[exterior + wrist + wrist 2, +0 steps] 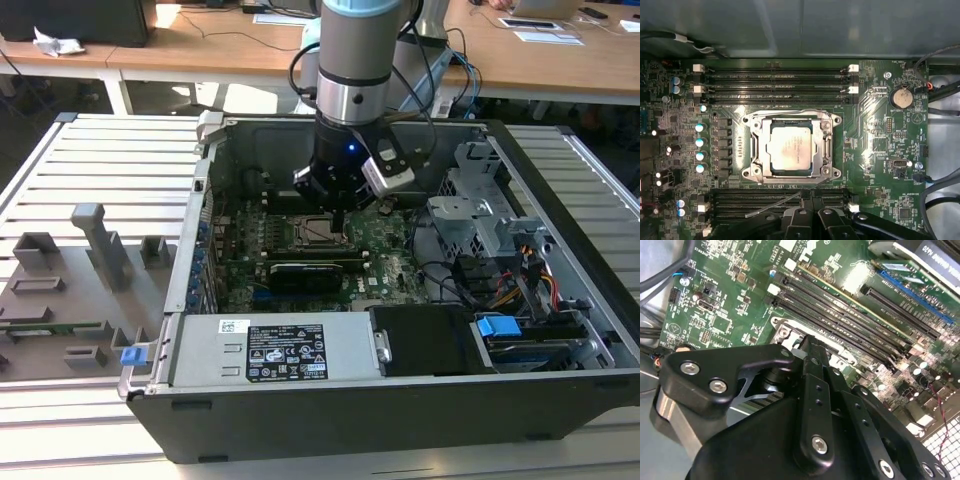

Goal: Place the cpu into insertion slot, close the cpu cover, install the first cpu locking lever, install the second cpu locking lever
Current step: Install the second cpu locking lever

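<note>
In the first wrist view the cpu [790, 147] lies flat in the insertion slot [752, 159], silver top up. The cpu cover [826, 145] is folded down around it as a silver frame. One thin wire lever [790, 112] lies along the socket's far edge. The other lever [775, 204] angles out from the near corner, right in front of my gripper [812, 207]. The black fingers look shut together; contact with the lever cannot be made out. In the exterior view my gripper [338, 218] hangs just above the socket [318, 232] inside the open computer case. The second wrist view shows the gripper [809, 346] over the socket's corner.
Long black memory slots [775, 82] flank the socket on both sides. A coin battery [901, 96] and loose cables [940, 95] sit nearby. In the exterior view the case walls, a grey power supply [270, 350] and a drive cage [480, 215] surround the board; a grey fixture tray [70, 270] lies outside.
</note>
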Controlling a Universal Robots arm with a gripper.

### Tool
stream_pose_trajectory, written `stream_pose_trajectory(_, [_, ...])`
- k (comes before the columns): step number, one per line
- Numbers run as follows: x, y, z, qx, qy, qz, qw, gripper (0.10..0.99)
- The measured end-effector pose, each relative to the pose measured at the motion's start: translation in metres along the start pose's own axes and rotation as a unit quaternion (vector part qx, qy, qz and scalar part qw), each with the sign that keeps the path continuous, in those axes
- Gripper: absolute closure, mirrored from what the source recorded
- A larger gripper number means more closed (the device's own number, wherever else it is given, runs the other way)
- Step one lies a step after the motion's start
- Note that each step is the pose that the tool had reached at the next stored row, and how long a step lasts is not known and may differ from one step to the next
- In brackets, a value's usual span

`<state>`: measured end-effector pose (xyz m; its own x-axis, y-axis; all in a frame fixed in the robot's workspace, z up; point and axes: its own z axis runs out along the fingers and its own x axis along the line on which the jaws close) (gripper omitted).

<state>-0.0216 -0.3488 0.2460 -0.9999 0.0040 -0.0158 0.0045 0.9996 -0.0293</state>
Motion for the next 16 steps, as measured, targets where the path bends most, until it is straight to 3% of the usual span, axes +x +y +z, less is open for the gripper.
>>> stream_pose_trajectory(4, [0.0029,-0.0077,0.0015,-0.0017,0.0,0.0,1.0,0.98])
stream_pose_trajectory(6, [0.0053,-0.0117,0.0021,-0.0083,0.0,0.0,1.0,0.98])
stream_pose_trajectory(7, [0.007,-0.0144,0.0024,-0.0154,0.0001,0.0,0.9999,0.98])
stream_pose_trajectory(13, [0.0134,-0.0178,0.0036,-0.0366,0.0002,0.001,0.9993,0.98])
stream_pose_trajectory(16, [0.0173,-0.0179,0.0086,-0.0383,0.0001,0.001,0.9993,0.98])
